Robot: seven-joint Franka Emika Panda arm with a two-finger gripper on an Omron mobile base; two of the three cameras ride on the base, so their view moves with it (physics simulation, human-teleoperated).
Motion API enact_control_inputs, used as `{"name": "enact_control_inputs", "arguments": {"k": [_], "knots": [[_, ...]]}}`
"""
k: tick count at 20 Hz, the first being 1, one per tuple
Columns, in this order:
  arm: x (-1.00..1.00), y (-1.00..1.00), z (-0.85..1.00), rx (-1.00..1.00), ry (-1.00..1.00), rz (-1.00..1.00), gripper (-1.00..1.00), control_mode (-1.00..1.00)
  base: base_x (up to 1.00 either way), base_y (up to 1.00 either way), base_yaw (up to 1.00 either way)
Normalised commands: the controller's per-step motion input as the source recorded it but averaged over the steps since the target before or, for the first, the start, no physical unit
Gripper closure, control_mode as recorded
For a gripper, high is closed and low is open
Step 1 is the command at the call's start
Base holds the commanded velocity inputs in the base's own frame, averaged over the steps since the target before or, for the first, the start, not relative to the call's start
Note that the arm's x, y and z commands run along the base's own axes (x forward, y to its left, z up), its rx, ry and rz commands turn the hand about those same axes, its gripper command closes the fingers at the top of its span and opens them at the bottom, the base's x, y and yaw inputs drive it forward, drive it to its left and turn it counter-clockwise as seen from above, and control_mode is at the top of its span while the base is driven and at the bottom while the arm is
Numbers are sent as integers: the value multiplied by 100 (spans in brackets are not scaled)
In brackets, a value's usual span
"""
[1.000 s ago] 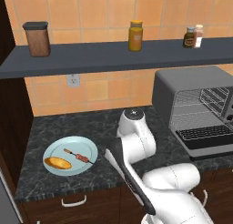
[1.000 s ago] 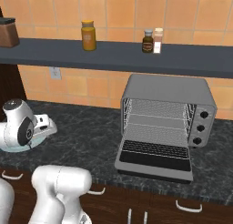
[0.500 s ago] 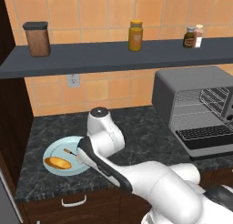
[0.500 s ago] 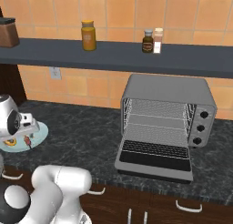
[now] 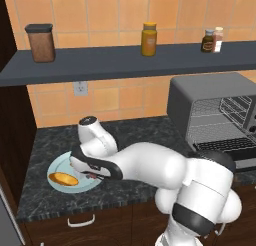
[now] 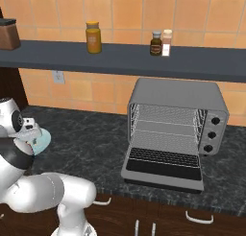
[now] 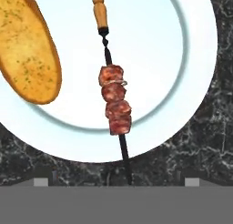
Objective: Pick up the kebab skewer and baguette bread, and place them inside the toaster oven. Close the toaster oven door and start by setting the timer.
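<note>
**Hand parked over the plate, nothing picked up**

The gripper [image 5: 95, 174] is seen low over the pale blue plate [image 5: 59, 167] at the left end of the dark marble desk [image 5: 140, 135]. In the hand view two small grey tips are glimpsed far apart at the bottom edge, so the fingers seem to be spread wide, though so little of them is shown that it can't really be told for sure. Nothing is held or touched by them.

The kebab skewer [image 7: 113, 104] is laid flat on the plate [image 7: 182, 59], its wooden handle pointed to the top of the hand view and its dark tip poked out past the rim over the desk [image 7: 214, 141]. The baguette bread [image 7: 27, 50] is laid beside it on the same plate, apart from it. From the left base view the bread [image 5: 63, 179] is seen next to the hand.

Well off to the right, the toaster oven [image 6: 178, 116] is set on the desk with the toaster oven door [image 6: 163, 165] dropped flat open and the wire racks exposed. A brown canister [image 5: 41, 42], a yellow jar [image 5: 149, 39] and two small bottles [image 5: 212, 40] are lined up on the shelf [image 5: 125, 64] above.
</note>
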Motion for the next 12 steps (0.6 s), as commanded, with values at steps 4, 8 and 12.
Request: {"name": "enact_control_inputs", "arguments": {"k": [4, 8, 12], "knots": [[25, 4, -56, 0, 1, 0, -100, -100, 0, 0, 0], [6, 0, -48, 0, 0, 0, -100, -100, 0, 0, 0], [14, 3, -31, 0, 0, 0, -100, -100, 0, 0, 0]]}}
